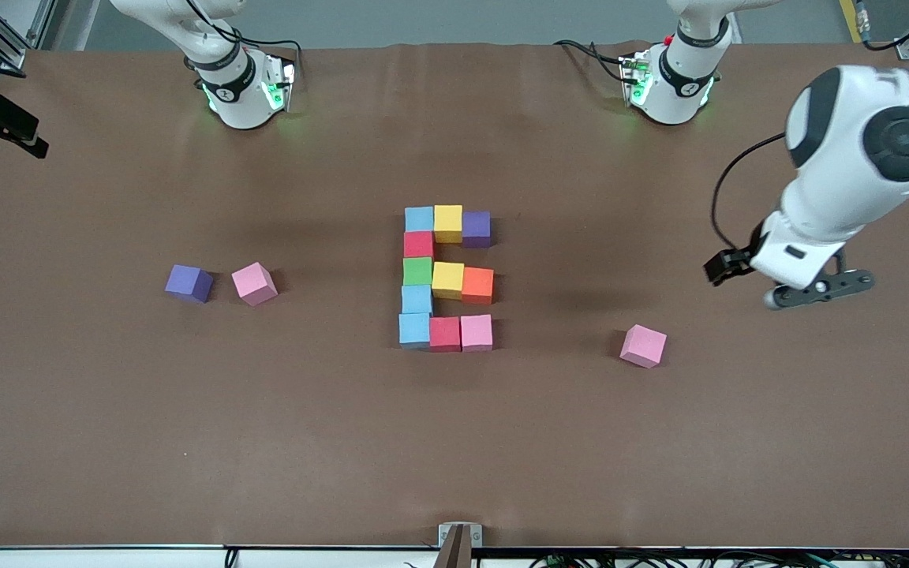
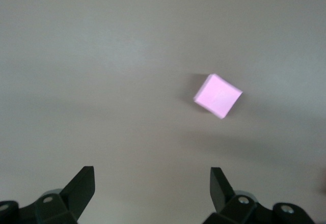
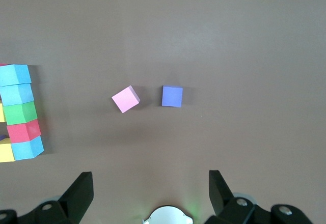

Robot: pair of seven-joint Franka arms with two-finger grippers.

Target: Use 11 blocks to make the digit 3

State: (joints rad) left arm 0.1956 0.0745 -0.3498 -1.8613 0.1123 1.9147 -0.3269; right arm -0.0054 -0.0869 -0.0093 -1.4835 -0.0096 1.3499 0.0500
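The digit 3 (image 1: 445,276) lies at the middle of the table as a figure of touching blocks: a five-cube column with three short bars. Its column shows in the right wrist view as light blue, green and red blocks (image 3: 20,112). My left gripper (image 2: 153,183) is open and empty, in the air over bare table toward the left arm's end (image 1: 817,289), apart from a loose pink block (image 2: 218,95). My right gripper (image 3: 151,186) is open and empty too, high above its own base, and shows in the front view.
One loose pink block (image 1: 644,345) lies toward the left arm's end of the table. A purple block (image 1: 188,282) and another pink block (image 1: 254,283) lie side by side toward the right arm's end, also seen from the right wrist: purple block (image 3: 172,96), pink block (image 3: 126,99).
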